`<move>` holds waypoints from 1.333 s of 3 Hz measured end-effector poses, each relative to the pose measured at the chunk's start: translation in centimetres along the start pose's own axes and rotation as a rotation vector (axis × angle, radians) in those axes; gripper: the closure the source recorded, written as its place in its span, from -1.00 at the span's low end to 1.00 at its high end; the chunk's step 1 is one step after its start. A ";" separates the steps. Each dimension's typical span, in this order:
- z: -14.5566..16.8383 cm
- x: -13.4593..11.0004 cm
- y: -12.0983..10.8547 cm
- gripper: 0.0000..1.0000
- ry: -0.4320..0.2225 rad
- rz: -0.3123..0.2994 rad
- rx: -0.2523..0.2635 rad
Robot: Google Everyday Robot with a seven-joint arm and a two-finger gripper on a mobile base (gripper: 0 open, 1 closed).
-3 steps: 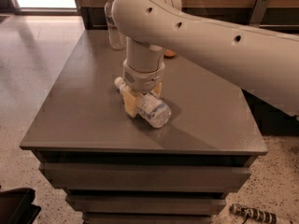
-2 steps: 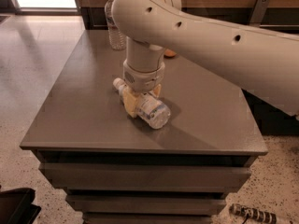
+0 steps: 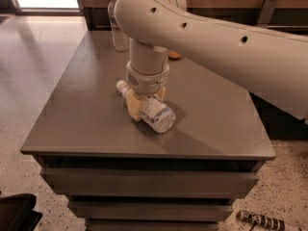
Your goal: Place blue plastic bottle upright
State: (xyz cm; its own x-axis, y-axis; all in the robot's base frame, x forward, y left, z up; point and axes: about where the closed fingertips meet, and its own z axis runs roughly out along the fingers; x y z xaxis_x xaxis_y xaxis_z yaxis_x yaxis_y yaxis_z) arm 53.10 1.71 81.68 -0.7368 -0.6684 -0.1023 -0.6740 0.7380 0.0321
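Still, tool [image 3: 147, 105] around blue plastic bottle [image 3: 158, 115]

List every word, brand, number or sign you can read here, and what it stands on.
No text can be read anywhere.
Label on the lying bottle, which the gripper is down over mid-table: too blurred to read.
Label on the standing bottle at the far edge: too blurred to read.

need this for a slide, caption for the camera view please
Gripper clamped around the blue plastic bottle lying on its side on the grey table, a slimmer bottle standing upright behind.
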 end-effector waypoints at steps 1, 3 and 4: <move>-2.5 0.2 -0.3 1.00 -0.052 -0.028 0.052; -9.2 1.4 -1.8 1.00 -0.236 -0.096 0.127; -11.3 0.4 -3.2 1.00 -0.399 -0.156 0.090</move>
State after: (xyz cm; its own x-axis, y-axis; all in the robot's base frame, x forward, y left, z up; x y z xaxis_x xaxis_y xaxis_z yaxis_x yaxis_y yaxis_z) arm 54.36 -1.99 92.82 -0.5358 -0.6972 -0.4762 -0.7553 0.6479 -0.0988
